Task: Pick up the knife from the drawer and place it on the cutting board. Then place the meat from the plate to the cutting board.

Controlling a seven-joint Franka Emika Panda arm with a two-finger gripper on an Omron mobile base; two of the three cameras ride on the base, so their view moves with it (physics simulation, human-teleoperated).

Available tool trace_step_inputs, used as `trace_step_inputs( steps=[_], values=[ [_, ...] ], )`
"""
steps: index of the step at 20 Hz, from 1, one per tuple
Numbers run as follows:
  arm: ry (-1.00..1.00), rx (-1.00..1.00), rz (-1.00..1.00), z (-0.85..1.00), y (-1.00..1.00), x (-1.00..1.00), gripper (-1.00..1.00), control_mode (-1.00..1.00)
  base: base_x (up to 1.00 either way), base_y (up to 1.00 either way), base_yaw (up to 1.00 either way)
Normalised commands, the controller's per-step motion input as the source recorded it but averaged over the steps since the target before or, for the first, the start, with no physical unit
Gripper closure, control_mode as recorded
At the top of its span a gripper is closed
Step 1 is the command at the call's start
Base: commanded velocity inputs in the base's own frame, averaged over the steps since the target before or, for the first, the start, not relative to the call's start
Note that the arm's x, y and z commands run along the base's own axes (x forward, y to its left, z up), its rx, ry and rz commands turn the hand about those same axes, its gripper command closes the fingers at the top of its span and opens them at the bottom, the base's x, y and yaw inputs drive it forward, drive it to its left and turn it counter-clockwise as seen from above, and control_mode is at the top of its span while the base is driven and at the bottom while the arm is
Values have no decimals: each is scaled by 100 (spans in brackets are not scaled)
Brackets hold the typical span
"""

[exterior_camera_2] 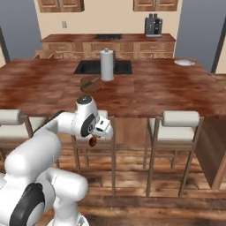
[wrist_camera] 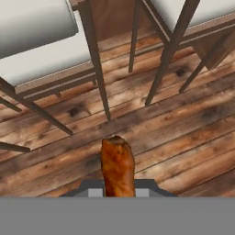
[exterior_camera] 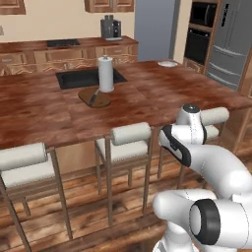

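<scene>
My gripper (exterior_camera_2: 94, 138) hangs low in front of the island, over the wooden floor between the stools, shut on the meat (exterior_camera_2: 93, 141), a reddish-brown lump (wrist_camera: 118, 166) that sticks out past the fingers in the hand view. The dark cutting board (exterior_camera: 100, 101) (exterior_camera_2: 84, 86) lies on the island counter just in front of the sink, with the slim knife (exterior_camera: 93, 97) (exterior_camera_2: 91, 81) resting on it. The whitish plate (exterior_camera: 168, 63) (exterior_camera_2: 184, 62) sits bare at the counter's far right corner. The drawer is in the back counter.
A paper towel roll (exterior_camera: 106, 74) (exterior_camera_2: 107, 65) stands upright right behind the board, at the edge of the sink (exterior_camera: 78, 78) (exterior_camera_2: 88, 67). Padded stools (exterior_camera: 129, 139) (exterior_camera_2: 178, 125) line the near side of the island (exterior_camera: 44, 115), their thin legs (wrist_camera: 98, 69) close to the hand.
</scene>
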Motion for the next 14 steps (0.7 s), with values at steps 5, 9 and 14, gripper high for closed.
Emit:
trace_step_inputs(
  steps=[5, 9, 14],
  values=[
    [0, 0, 0, 0, 0, 0, 100, 100, -30, 17, 18],
    [0, 0, 0, 0, 0, 0, 100, 100, -8, 72, 16],
    [0, 0, 0, 0, 0, 0, 100, 100, -2, 77, 26]
  ],
)
